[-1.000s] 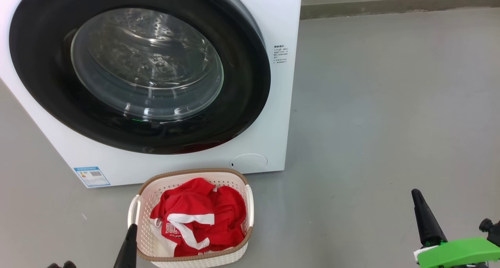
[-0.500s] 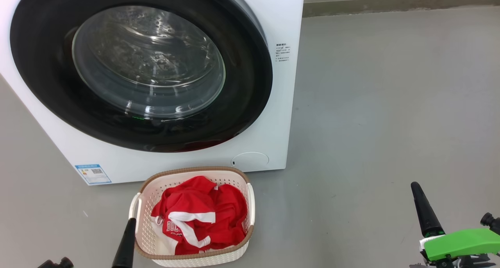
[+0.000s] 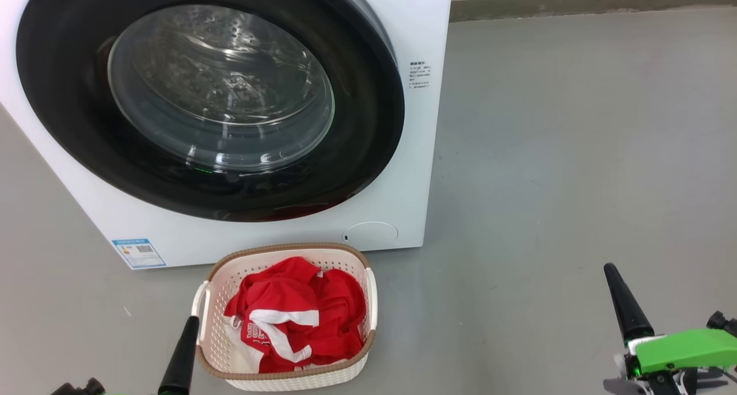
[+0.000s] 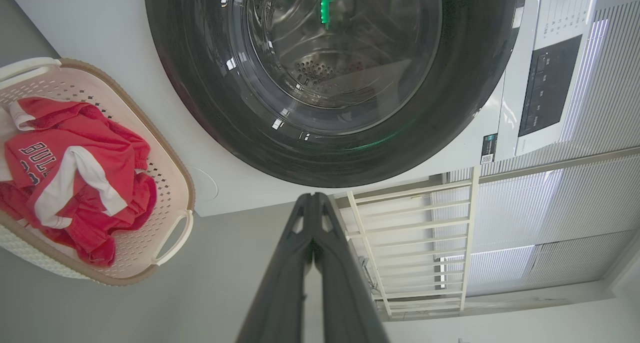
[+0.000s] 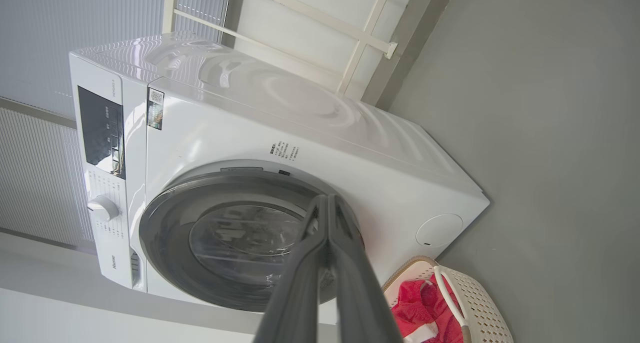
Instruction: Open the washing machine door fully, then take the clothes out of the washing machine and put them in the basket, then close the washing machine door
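Little has moved since a second ago: the head camera has shifted slightly, and both grippers seem to have edged a bit nearer the washer. The door lies flat against the washer's front and looks closed. The clothes lie heaped in the basket, which stands on the floor just in front of the washer, below the door. The left gripper hangs a little farther out from the washer than the basket, at its left corner. The right gripper is well off to the washer's right, over bare floor. Each has its fingers pressed together and holds nothing.

By the look of it, all three steps are done and the closing step is at its end. The next move probably calls for no more than making sure the door has caught, perhaps with a push on its black ring, and then drawing the arms back.

Whether the latch has engaged cannot be told. The drum looks bare through the glass, but reflections and the dark ring hide its lowest part. A reddish glint at the ring's bottom is likely the clothes mirrored. In the head view the washer's top and left side are cut off. The clothes cover most of the basket's floor.
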`<state>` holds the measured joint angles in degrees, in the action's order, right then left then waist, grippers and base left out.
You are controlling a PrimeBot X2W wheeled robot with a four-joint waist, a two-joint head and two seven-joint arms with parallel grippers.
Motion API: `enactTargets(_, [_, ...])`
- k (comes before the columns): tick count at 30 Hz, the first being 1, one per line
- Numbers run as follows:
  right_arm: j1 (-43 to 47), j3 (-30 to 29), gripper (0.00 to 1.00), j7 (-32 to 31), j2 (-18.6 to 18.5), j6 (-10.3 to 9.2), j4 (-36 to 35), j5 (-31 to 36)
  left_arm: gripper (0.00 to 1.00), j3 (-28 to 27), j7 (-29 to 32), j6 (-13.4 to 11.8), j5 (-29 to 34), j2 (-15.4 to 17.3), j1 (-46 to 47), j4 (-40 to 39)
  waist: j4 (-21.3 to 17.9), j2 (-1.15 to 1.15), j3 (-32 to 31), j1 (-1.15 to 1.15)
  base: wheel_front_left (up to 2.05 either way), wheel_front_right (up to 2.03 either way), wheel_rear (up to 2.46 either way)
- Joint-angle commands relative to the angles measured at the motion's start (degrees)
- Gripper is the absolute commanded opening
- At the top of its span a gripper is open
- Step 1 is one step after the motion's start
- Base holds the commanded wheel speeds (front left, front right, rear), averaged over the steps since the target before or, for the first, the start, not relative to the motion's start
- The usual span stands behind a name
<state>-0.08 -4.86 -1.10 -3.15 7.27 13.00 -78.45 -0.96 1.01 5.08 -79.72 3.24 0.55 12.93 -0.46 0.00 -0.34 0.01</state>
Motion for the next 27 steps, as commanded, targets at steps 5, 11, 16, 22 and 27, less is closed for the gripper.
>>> enactTargets(5, [-3.8, 0.7, 0.00, -1.1, -1.0, 0.21, -0.8, -4.5, 0.00, -2.2, 1.2, 1.1, -4.1, 1.1, 3.6, -0.6, 0.1, 0.00, 0.1, 0.00, 0.00, 0.00, 0.00])
enactTargets(11, [-4.6, 0.5, 0.00, -2.1, -1.1, 0.21, -0.1, -8.6, 0.00, -2.7, 2.2, 1.6, -7.9, 1.1, 4.3, 0.0, 0.2, 0.00, 0.3, 0.00, 0.00, 0.00, 0.00])
enactTargets(16, [-5.3, 0.4, 0.00, -3.0, -1.1, 0.22, 0.4, -12.1, 0.00, -3.1, 3.0, 2.0, -11.1, 1.1, 4.9, 0.5, 0.4, 0.00, 0.4, 0.00, 0.00, 0.00, 0.00])
enactTargets(22, [-5.9, 0.3, 0.00, -3.8, -1.1, 0.22, 0.9, -15.3, 0.00, -3.6, 3.9, 2.4, -14.1, 1.1, 5.5, 1.0, 0.5, 0.00, 0.5, 0.00, 0.00, 0.00, 0.00])
enactTargets(27, [-5.9, 0.2, 0.00, -3.9, -1.1, 0.22, 0.9, -15.2, 0.00, -3.7, 4.0, 2.4, -14.0, 1.0, 5.5, 1.0, 0.5, 0.00, 0.5, 0.00, 0.00, 0.00, 0.00])
